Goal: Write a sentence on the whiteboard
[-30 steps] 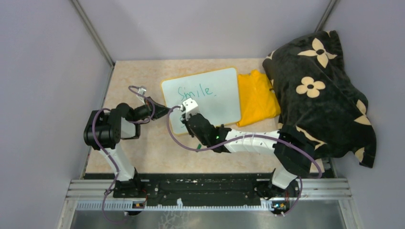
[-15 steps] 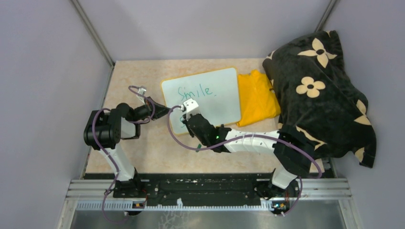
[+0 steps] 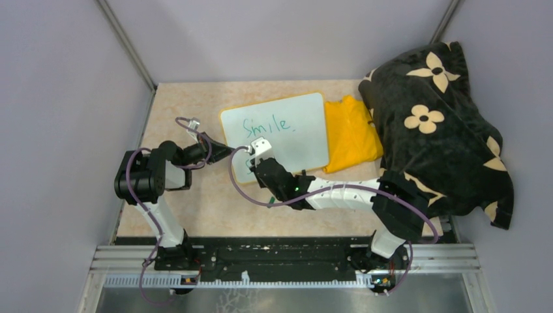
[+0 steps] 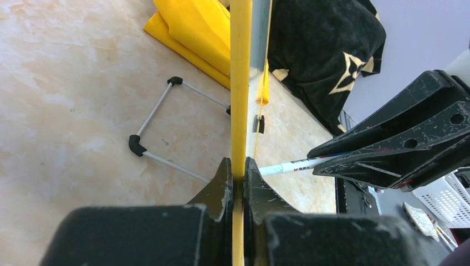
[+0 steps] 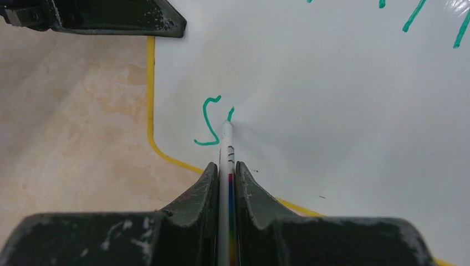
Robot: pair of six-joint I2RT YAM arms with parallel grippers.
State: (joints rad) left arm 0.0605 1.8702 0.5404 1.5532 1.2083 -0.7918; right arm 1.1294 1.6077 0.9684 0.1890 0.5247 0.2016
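The whiteboard with its yellow frame lies tilted on the table and carries green lettering "Smile.". My left gripper is shut on the board's left frame edge. My right gripper is shut on a thin white marker. The marker tip touches the board near its lower left corner, just right of a green "s", at the foot of a short new stroke. The whiteboard fills most of the right wrist view.
A folded yellow cloth lies against the board's right side. A black blanket with cream flowers covers the right of the table. The board's wire stand with black feet shows under it in the left wrist view.
My right gripper has shifted very slightly along the board's lower left. The left arm and the board have not moved.
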